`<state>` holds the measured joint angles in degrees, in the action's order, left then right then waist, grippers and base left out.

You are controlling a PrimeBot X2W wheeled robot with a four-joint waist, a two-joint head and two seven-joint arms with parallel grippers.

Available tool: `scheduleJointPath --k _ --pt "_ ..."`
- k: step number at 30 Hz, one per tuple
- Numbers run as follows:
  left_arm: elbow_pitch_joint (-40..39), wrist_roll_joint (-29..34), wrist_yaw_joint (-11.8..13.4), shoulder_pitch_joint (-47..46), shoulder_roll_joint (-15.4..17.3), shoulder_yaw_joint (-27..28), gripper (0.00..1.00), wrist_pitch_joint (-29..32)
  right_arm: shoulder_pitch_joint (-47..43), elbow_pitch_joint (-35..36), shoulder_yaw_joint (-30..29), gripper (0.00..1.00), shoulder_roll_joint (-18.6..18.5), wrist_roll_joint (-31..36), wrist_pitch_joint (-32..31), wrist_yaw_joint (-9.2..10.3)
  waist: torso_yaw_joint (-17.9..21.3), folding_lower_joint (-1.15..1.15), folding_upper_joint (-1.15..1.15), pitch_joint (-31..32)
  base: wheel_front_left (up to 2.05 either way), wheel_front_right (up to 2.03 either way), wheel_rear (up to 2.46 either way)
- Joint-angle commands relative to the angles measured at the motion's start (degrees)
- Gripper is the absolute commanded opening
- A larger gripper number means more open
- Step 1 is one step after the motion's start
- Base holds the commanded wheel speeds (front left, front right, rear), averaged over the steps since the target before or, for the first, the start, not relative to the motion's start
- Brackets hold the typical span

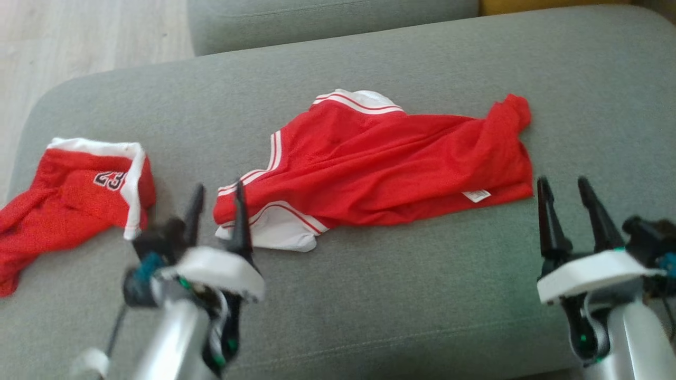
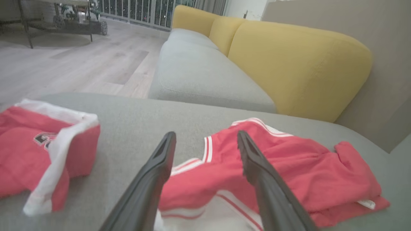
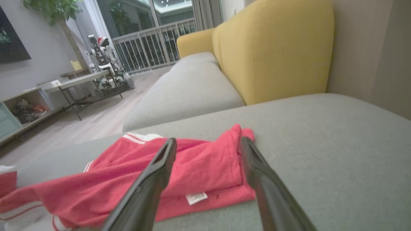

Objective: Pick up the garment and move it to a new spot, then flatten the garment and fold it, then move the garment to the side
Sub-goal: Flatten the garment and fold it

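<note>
Red garment lies rumpled mid-sofa, looks light, limp and slippery (a single pinch would likely let it slump), so take the near corners; left gripper and right gripper both stand wide and empty, one by each near corner.

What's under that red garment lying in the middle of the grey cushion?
The red garment lies on the grey cushion; a white panel of it pokes out beneath its left end. Anything directly underneath is covered.
</note>
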<state>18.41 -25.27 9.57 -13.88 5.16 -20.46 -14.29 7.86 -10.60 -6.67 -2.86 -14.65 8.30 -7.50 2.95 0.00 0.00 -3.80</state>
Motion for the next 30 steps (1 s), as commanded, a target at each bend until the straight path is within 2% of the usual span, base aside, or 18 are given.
scheduleJointPath --k 1,4,9,17,25,30 --pt "-3.0 0.4 -0.2 1.0 -0.1 1.1 1.0 -0.7 0.5 1.0 1.0 1.0 0.0 -0.2 0.0 0.01 -0.7 0.0 0.0 -0.1 0.0 0.0 0.0" --pt "-5.5 0.7 -0.9 4.3 -1.3 -0.7 1.0 -0.7 0.9 -1.3 -0.4 1.0 0.0 -0.4 -0.1 0.01 -2.4 0.0 0.0 -0.4 0.0 0.0 0.0" --pt "-6.0 1.3 -1.7 4.7 -1.8 -2.3 1.0 -0.7 3.5 -4.3 -2.1 1.0 0.0 -0.1 -1.0 0.01 -4.1 0.0 0.0 -1.2 0.0 0.0 0.0" --pt "-5.9 1.6 -2.3 3.0 -2.2 -2.8 1.0 -0.7 14.3 -16.4 -8.3 1.0 0.0 2.2 -6.7 0.01 -7.4 0.0 0.0 -4.7 0.0 0.0 0.0" --pt "-6.4 0.0 -2.5 1.4 -2.3 -3.0 1.0 -0.7 22.9 -26.1 -17.3 1.0 0.0 10.9 -8.2 0.01 -10.5 0.0 0.0 -8.2 0.0 0.0 0.0" --pt "-6.6 -0.1 -2.3 1.0 -2.3 -2.9 1.0 -0.7 25.9 -30.9 -19.8 1.0 0.0 12.3 -8.0 0.01 -11.0 0.0 0.0 -8.9 0.0 0.0 0.0"
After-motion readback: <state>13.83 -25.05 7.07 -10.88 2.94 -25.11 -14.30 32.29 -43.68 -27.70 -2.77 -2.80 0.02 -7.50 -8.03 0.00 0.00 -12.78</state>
